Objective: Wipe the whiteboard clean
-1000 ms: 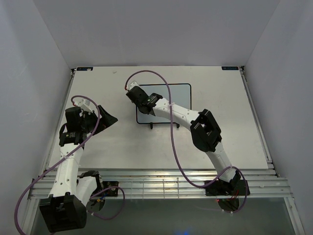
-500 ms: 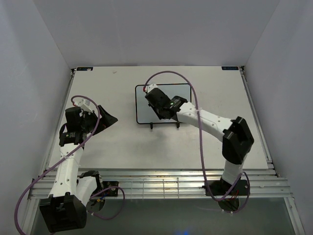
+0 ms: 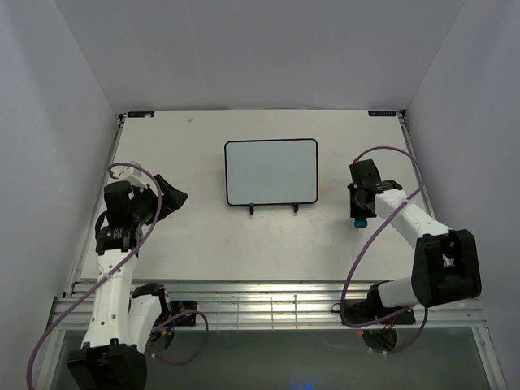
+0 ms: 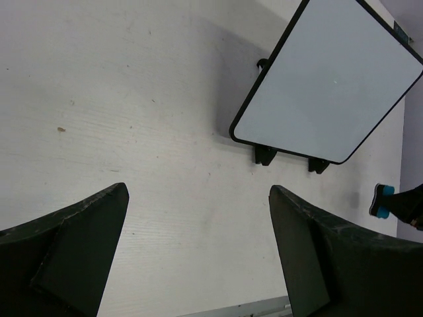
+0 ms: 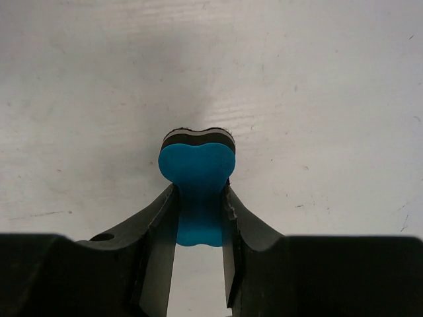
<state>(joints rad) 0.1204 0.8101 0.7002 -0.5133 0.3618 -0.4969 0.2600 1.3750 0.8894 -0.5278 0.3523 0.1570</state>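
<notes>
The whiteboard (image 3: 270,171), white with a thin black frame, leans on its wire stand at the table's middle; its face looks blank. It also shows in the left wrist view (image 4: 330,79). My right gripper (image 3: 360,216) is to the right of the board, low over the table, shut on the blue bone-shaped eraser (image 5: 197,191), whose tip shows in the top view (image 3: 360,221). My left gripper (image 3: 172,197) is open and empty at the left, well apart from the board.
The black wire stand's feet (image 3: 274,208) stick out in front of the board. A metal rail (image 3: 260,288) runs along the table's near edge. The enclosure walls stand close on both sides.
My right arm has swept off the whiteboard to the right and down, carrying the eraser to the table beside the board. The board is now fully uncovered. My left arm shifted slightly.
</notes>
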